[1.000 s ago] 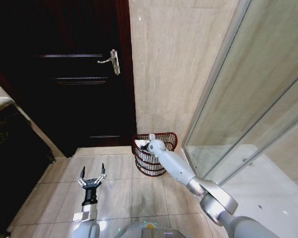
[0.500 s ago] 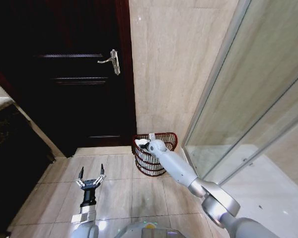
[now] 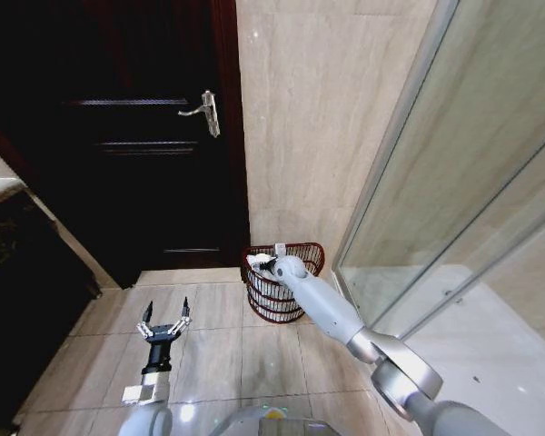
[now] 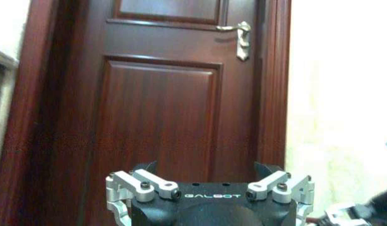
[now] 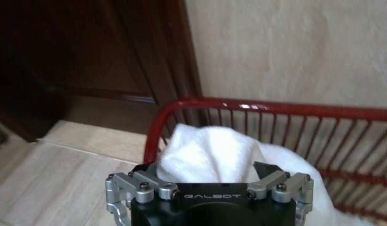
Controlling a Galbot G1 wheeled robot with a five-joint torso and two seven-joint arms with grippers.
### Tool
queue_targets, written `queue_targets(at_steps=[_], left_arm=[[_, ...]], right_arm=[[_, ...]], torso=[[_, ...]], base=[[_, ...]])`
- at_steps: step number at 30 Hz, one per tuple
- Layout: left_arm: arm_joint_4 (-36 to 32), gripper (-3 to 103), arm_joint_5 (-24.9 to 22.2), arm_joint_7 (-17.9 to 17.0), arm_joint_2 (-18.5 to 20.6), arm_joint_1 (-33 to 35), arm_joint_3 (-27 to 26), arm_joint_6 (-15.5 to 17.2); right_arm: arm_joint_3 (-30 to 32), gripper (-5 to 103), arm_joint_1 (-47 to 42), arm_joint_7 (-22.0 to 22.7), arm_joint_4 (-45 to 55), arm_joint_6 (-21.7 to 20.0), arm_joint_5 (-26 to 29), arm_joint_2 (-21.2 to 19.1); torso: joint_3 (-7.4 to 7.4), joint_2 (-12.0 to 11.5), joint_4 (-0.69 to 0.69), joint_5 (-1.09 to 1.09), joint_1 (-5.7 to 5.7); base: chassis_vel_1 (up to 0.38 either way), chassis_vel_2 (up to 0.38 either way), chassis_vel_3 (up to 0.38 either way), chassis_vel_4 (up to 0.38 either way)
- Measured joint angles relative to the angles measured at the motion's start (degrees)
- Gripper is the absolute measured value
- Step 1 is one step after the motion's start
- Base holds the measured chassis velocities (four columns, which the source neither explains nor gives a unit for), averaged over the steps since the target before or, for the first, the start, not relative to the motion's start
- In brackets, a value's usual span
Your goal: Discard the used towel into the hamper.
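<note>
Towel (image 5: 212,148), white and bunched, sits between the fingers of the right hand (image 3: 271,264), which is open around it right at the near rim of the hamper (image 3: 295,291). In the right wrist view the cloth rises in a soft peak above the hand's body and spills off to one side, inside the red wire rim and down into the hamper (image 5: 294,122). The hamper itself stands on the tiled floor (image 3: 218,350) in the corner where the dark wooden door (image 3: 127,145) meets the pale stone wall (image 3: 318,118), just beside the frame of a glass panel (image 3: 463,209). The right arm reaches out long from the lower right edge of the head view to the hamper's rim.

The left hand (image 3: 164,320) hangs low over the floor tiles, well apart from the hamper and nearer the door, its fingers spread wide and grasping nothing. A metal door handle (image 3: 203,111) is mounted on the door near the wall edge, high above the hamper.
</note>
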Motion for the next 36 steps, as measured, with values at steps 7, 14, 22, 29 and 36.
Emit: queue_targets(at_steps=[7,14,22,29,36], left_arm=[[-2.8,100,0.1,0.0,1.2,-0.4,-0.2,4.7],[-3.3,100,2.2,-0.8,1.5,-1.2,0.3,6.4],[-4.3,100,4.8,-2.0,0.6,-1.7,0.6,7.3],[-5.4,100,6.1,-2.1,0.0,-1.5,1.0,7.7],[-5.6,100,6.6,-2.2,-0.4,-0.9,1.5,7.0]], right_arm=[[1.7,100,-2.7,-0.9,7.5,4.5,-8.5,-2.8],[3.7,100,-5.4,4.1,16.6,7.7,-11.7,-5.8],[11.9,100,-13.3,2.7,29.1,15.9,-17.7,-9.9],[20.3,100,-24.2,-1.1,36.8,21.3,-25.6,-10.8],[27.3,100,-38.2,-1.7,45.8,26.2,-33.5,-8.4]], torso=[[0.00,0.0,0.00,0.00,0.00],[0.00,0.0,0.00,-0.01,0.00],[-0.01,0.0,0.00,0.00,0.00],[-0.01,0.0,0.00,0.01,0.00],[-0.01,0.0,0.00,0.00,-0.01]], base=[[0.000,0.000,0.000,0.000],[0.000,0.000,0.000,0.000],[0.000,0.000,0.000,0.000],[0.000,0.000,0.000,0.000],[0.000,0.000,0.000,0.000]])
